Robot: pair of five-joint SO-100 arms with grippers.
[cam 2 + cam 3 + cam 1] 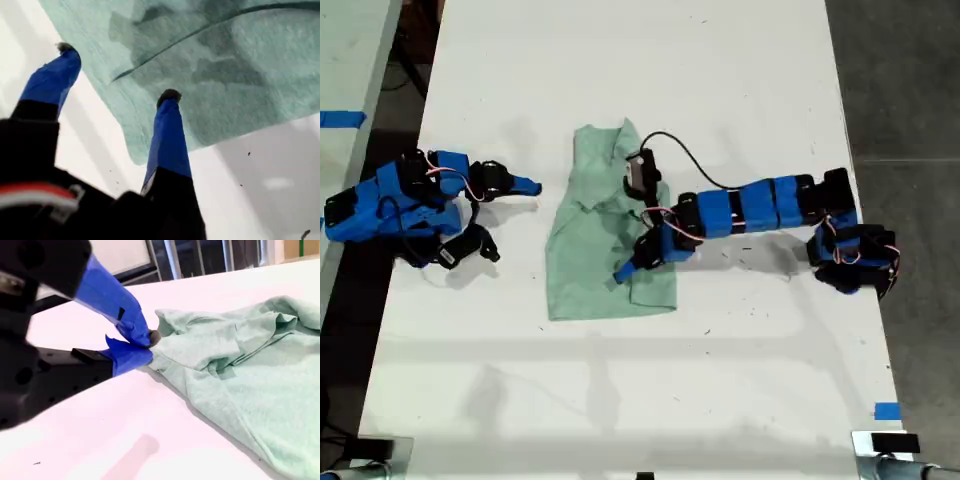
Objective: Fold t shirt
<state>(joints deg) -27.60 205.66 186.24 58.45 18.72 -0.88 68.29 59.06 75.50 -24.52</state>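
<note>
Mint t shirt lies rumpled mid-counter, hem toward the near edge in the exterior view. From that view's left: my second end effector rests clenched on nothing, just short of the cloth. Over the hem, my first end effector hangs released, jaws spread wide. Judged light, limp and prone to bunching; best pinched at a hem corner or sleeve edge. Counter white, smooth, likely slippery. Dark floor beyond.
</note>
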